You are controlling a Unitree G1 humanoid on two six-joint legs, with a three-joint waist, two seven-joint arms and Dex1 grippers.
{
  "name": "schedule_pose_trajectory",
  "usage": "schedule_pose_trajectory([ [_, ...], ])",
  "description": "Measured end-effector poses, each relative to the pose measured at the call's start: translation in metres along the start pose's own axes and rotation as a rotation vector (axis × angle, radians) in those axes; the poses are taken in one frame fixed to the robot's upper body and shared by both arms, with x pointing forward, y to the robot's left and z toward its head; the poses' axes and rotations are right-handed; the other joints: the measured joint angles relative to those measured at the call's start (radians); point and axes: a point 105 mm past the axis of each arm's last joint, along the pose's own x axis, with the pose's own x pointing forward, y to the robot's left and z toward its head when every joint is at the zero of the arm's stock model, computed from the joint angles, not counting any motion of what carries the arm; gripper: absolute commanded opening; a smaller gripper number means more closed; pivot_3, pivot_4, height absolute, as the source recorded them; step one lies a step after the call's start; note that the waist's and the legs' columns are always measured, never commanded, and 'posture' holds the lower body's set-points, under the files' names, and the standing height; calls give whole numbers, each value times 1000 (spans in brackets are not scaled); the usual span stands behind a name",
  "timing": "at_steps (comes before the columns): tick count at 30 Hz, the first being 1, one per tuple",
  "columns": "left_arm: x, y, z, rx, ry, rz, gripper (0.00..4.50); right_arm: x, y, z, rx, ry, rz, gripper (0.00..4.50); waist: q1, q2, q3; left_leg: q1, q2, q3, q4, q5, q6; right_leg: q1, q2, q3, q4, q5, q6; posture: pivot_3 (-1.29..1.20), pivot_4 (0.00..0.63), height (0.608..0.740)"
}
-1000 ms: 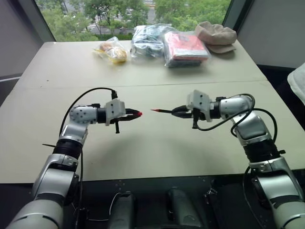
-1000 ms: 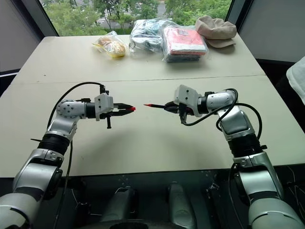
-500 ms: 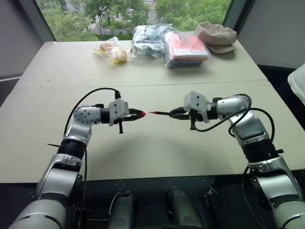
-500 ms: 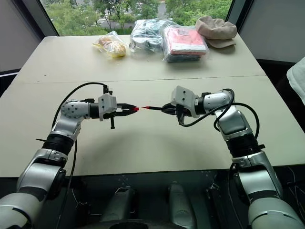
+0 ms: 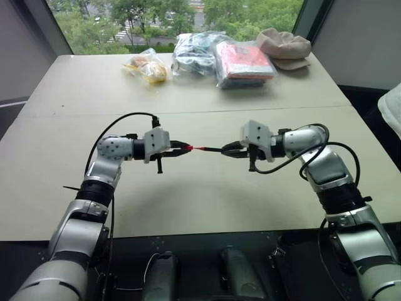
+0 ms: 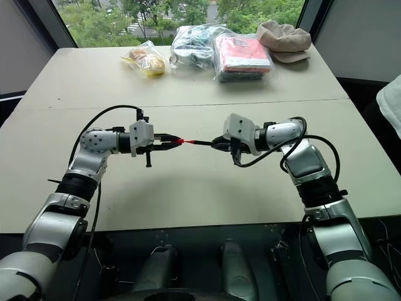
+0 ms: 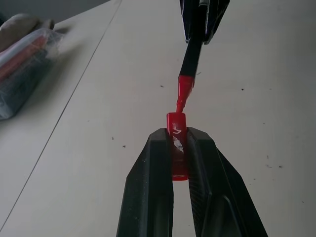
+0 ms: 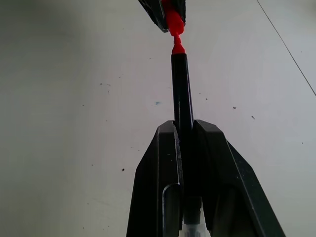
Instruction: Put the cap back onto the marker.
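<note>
Above the middle of the table my two grippers face each other. My left gripper [image 7: 178,138] is shut on the small red cap [image 7: 177,143], whose open end sticks out past the fingers. My right gripper [image 8: 184,129] is shut on the thin black marker [image 8: 181,91], held level. The marker's red tip [image 7: 183,91] sits right at the cap's mouth, touching or just entering it. In the left eye view the cap [image 5: 188,148] and the marker [image 5: 212,150] meet end to end in one line between the left gripper [image 5: 182,148] and the right gripper [image 5: 227,150].
At the far edge of the beige table [image 5: 207,200] lie a bag of food [image 5: 148,68], a clear bag with dark contents [image 5: 194,53], a bagged red packet [image 5: 243,64] and a beige cap-like hat [image 5: 285,46]. A seam [image 5: 75,116] crosses the table.
Both grippers have closed the gap between them. The marker's red tip, apart from the cap a second ago, now meets the cap's open end.
</note>
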Motion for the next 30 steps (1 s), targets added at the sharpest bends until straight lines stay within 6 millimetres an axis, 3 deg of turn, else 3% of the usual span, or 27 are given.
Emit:
schedule_pose_trajectory([
  [30, 0, -8, 0, -41, 15, -89, 0, 11, 11, 10, -49, 13, 52, 60, 0, 0, 0, 0, 0, 0, 0, 0, 0, 0, 0, 0, 0, 0, 0, 0, 150, 740],
])
